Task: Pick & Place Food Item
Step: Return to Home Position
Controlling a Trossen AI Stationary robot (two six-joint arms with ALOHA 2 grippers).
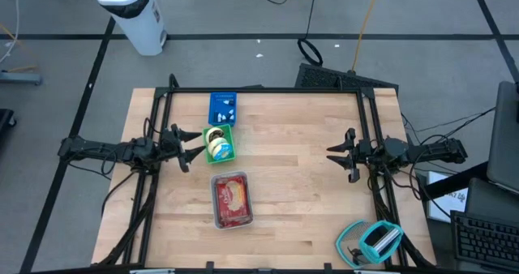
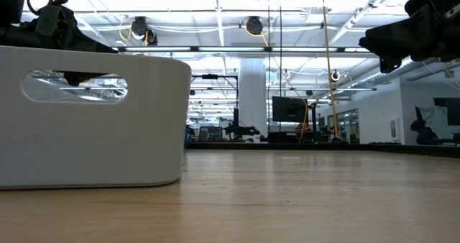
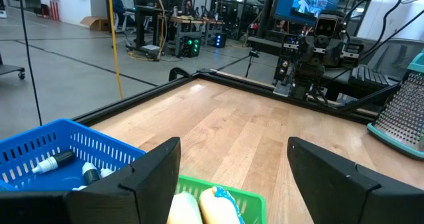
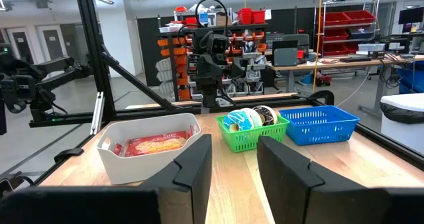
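A green basket (image 1: 219,144) holding round wrapped food items (image 3: 202,207) stands left of the table's middle, with a blue basket (image 1: 223,108) just beyond it. A white bin (image 1: 232,199) with a red food packet (image 4: 151,144) inside rests toward the near edge. My left gripper (image 1: 190,148) is open, level above the table, right beside the green basket's left side; in the left wrist view (image 3: 232,177) its fingers frame the basket (image 3: 218,196). My right gripper (image 1: 339,154) is open and hovers at the table's right side, facing the baskets (image 4: 235,168).
A teal grater-like utensil (image 1: 373,241) lies at the near right corner. The blue basket (image 3: 53,154) holds small bottles. The white bin (image 2: 86,121) fills the low view's left. Bare wood (image 1: 292,177) stretches between the two grippers. A black frame borders the table.
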